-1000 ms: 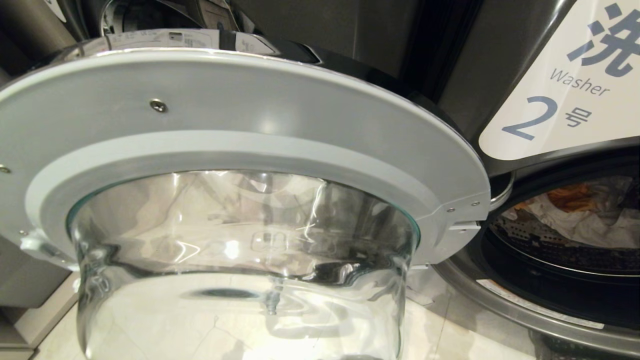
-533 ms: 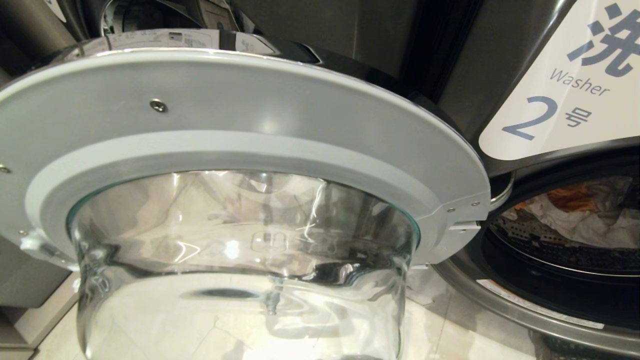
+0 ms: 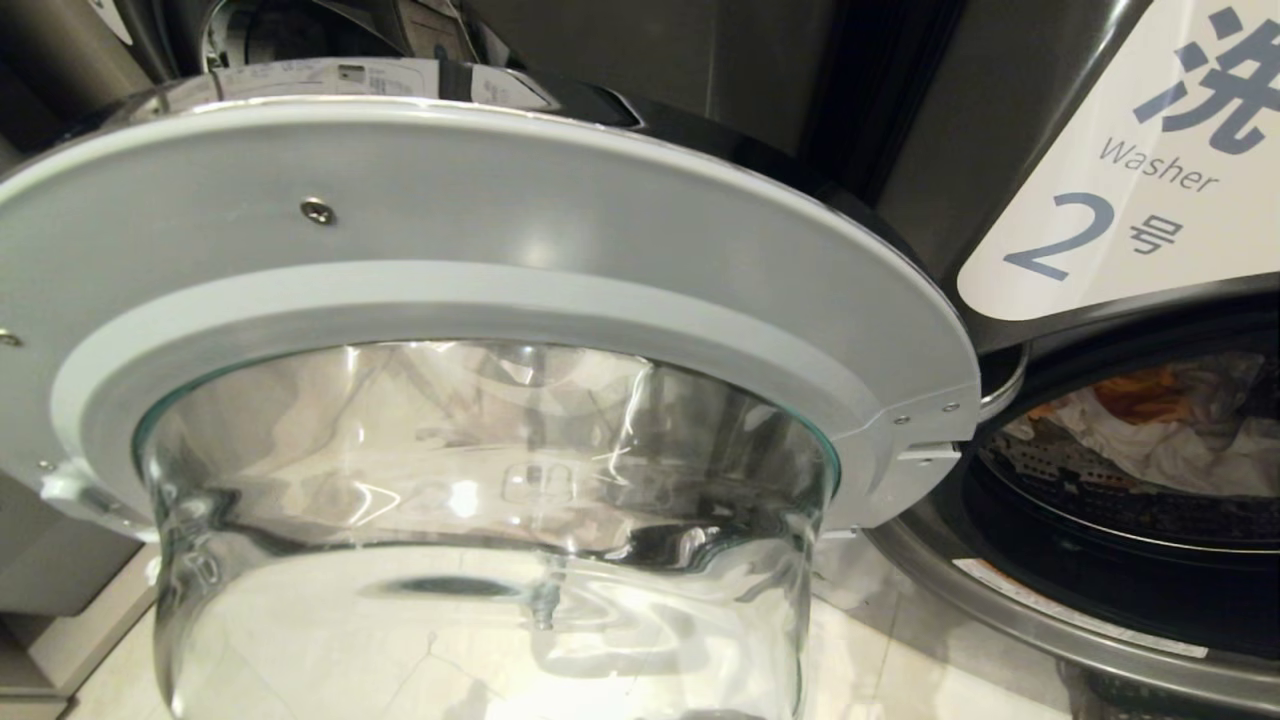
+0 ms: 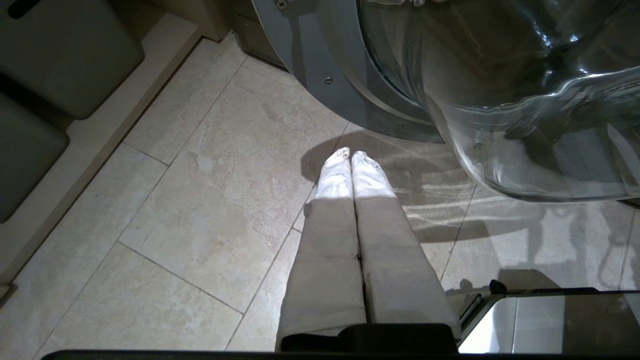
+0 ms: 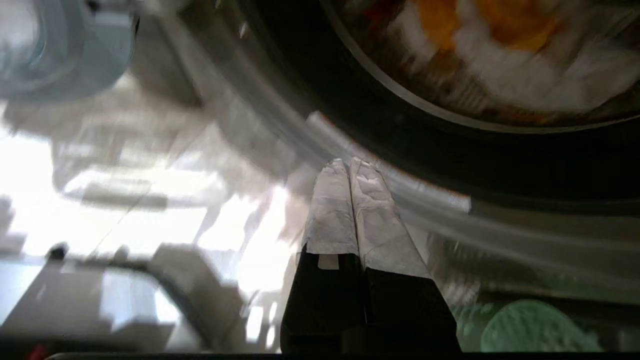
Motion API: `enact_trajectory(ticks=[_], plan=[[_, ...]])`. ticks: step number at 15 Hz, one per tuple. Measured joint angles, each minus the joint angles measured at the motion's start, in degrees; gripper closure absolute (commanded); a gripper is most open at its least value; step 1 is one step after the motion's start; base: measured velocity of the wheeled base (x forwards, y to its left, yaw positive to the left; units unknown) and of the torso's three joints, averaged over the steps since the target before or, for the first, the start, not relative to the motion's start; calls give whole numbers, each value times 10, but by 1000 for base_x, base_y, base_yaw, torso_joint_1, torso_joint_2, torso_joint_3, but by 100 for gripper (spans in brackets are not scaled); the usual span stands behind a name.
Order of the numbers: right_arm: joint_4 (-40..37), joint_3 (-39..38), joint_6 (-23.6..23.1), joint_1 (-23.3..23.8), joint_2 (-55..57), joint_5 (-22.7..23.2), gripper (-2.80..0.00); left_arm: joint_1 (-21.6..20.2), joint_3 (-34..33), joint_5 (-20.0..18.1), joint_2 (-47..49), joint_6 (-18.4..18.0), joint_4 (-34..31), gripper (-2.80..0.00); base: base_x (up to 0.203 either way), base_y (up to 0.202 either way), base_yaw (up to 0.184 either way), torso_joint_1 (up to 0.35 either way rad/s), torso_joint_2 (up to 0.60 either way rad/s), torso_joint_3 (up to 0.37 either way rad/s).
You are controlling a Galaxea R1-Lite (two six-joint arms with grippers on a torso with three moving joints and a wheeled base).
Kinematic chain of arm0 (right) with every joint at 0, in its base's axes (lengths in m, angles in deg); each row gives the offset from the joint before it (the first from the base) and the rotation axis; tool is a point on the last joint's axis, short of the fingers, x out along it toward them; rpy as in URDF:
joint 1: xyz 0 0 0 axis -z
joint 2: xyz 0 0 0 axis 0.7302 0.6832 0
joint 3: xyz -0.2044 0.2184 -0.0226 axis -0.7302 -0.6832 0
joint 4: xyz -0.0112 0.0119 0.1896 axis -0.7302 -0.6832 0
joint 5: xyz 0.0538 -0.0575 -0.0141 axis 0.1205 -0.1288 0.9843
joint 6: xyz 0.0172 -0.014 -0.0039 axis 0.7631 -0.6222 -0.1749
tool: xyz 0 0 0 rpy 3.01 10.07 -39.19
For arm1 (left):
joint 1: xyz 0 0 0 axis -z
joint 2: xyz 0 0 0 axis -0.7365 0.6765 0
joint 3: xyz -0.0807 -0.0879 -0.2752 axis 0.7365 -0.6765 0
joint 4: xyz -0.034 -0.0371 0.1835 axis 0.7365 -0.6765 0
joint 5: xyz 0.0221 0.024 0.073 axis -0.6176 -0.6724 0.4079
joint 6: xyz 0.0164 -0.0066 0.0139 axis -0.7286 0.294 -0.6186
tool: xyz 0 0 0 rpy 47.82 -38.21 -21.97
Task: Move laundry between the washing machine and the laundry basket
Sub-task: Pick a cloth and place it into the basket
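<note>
Nothing in the head view has shifted since the earlier frames. Right end effector (image 5: 350,167), clenched and empty, points at the washing machine (image 3: 1090,620) rim below the laundry (image 3: 1160,420) in the drum: approach step; next, open and reach in. Left end effector (image 4: 351,156), clenched, hangs over floor tiles (image 4: 200,200) beside the open door (image 3: 480,250).

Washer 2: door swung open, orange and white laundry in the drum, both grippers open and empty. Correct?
Not quite. Both grippers are shut, not open: the left gripper in the left wrist view and the right gripper in the right wrist view each show fingers pressed together, holding nothing. The rest stands: washing machine door open, orange and white laundry in the drum.
</note>
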Motion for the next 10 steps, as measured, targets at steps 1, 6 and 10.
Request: enact_trajectory(ticks=[1, 6, 10], plan=[[-28, 24, 1, -2, 40, 7, 0, 0, 0, 0, 0, 0, 0, 0, 0, 0, 0, 0, 0, 0], [20, 38, 18, -5, 325, 41, 0, 0, 0, 0, 0, 0, 0, 0, 0, 0, 0, 0, 0, 0], [167, 50, 110, -3, 576, 50, 0, 0, 0, 0, 0, 0, 0, 0, 0, 0, 0, 0, 0, 0]])
